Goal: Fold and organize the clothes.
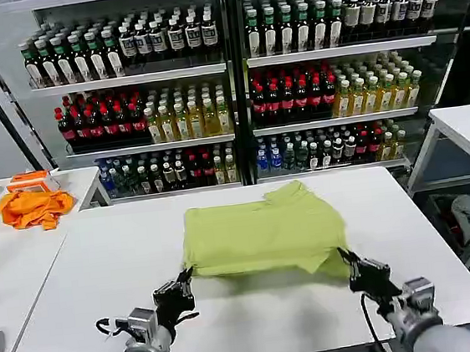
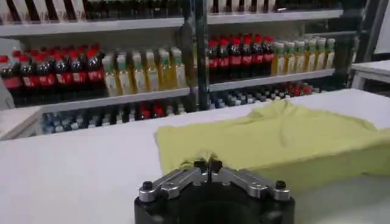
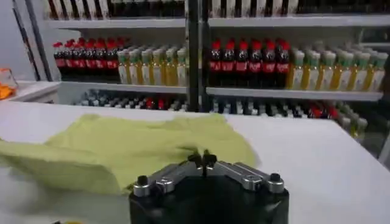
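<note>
Two grippers sit at the near edge of the T-shirt (image 1: pixel 262 234) in the head view, the left gripper (image 1: pixel 182 284) at its near left corner and the right gripper (image 1: pixel 351 263) at its near right corner. The shirt lies partly folded near the middle of the white table (image 1: pixel 449 288), a sleeve poking out on its far side toward the drinks shelves (image 1: pixel 231 63). An orange cloth (image 1: pixel 32 207) lies well off to the shirt's left on another table.

From the left wrist view, the left gripper (image 2: pixel 207 164) has its fingertips pressed together right at the shirt's (image 2: pixel 280 143) corner; whether cloth is pinched between them I cannot tell.

From the right wrist view, the right gripper (image 3: pixel 204 160) is likewise closed tight, tips at the shirt's (image 3: pixel 122 149) edge, hold unclear.

To fold well, I judge both corners should rise together, level, and travel toward the shirt's far edge at matched pace, so the hem lands square without dragging the layers underneath.
</note>
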